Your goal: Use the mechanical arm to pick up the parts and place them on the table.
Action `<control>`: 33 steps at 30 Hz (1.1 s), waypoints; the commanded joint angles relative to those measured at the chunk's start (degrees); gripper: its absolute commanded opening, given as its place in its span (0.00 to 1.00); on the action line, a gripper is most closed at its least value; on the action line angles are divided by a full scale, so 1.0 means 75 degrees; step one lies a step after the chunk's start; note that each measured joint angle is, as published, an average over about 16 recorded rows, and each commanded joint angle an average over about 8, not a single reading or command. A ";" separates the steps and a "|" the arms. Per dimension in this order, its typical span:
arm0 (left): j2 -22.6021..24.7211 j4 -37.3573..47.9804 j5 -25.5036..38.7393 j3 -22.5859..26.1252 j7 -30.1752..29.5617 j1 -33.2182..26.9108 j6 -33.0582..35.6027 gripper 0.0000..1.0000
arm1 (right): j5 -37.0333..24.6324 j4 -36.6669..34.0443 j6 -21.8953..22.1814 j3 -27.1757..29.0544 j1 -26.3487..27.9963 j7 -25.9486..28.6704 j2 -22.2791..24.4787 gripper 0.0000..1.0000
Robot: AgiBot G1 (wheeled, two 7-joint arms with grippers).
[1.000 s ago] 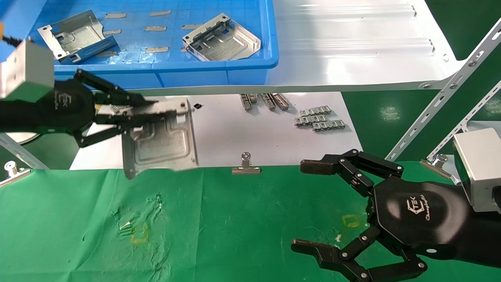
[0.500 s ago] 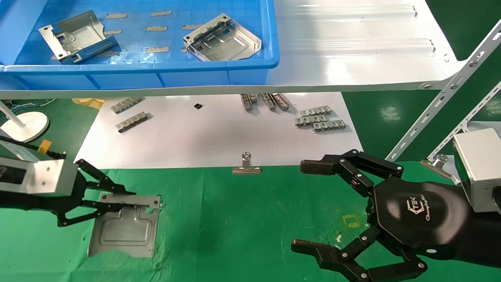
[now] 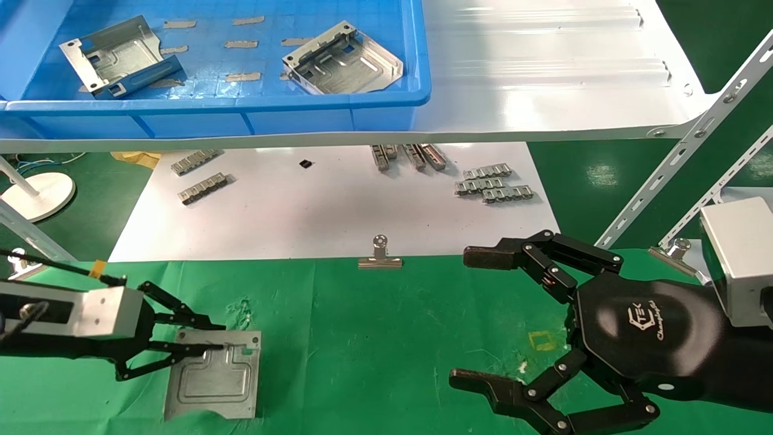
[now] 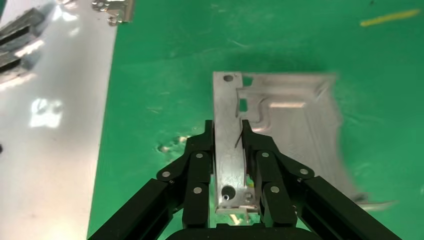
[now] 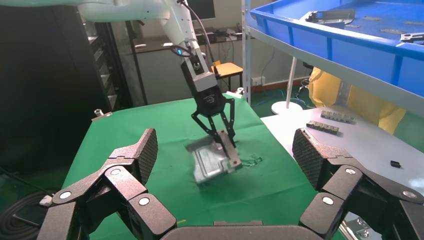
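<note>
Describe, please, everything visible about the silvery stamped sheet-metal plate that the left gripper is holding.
The silvery stamped sheet-metal plate is roughly square, with a raised embossed outline, small holes and a folded rim. The left gripper is shut on that rim, black fingers on either side. The plate is low over the green-cloth table at its left front; the right wrist view shows it tilted, so full contact with the cloth is unclear.
</note>
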 commanded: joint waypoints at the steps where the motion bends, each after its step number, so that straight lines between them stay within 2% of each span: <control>1: 0.0073 0.0183 0.0010 0.0051 0.0310 0.0028 -0.0035 1.00 | 0.0000 0.0000 0.0000 0.0000 0.0000 0.0000 0.0000 1.00; 9: 0.0267 0.1021 -0.0290 -0.0080 0.0552 -0.0081 0.0028 1.00 | 0.0000 0.0000 0.0000 0.0000 0.0000 0.0000 0.0000 1.00; 20: 0.0024 0.0955 -0.1842 -0.0695 -0.0691 0.0492 0.0224 1.00 | 0.0000 -0.0001 0.0001 0.0000 -0.0001 0.0000 0.0001 1.00; 24: -0.0036 0.0889 -0.2166 -0.0811 -0.0879 0.0666 0.0230 1.00 | 0.0000 -0.0003 0.0002 0.0000 -0.0002 -0.0001 0.0001 1.00; 33: -0.0020 0.0830 -0.1975 -0.0795 -0.0784 0.0607 0.0222 1.00 | 0.0000 -0.0002 0.0002 0.0000 -0.0001 -0.0001 0.0001 1.00</control>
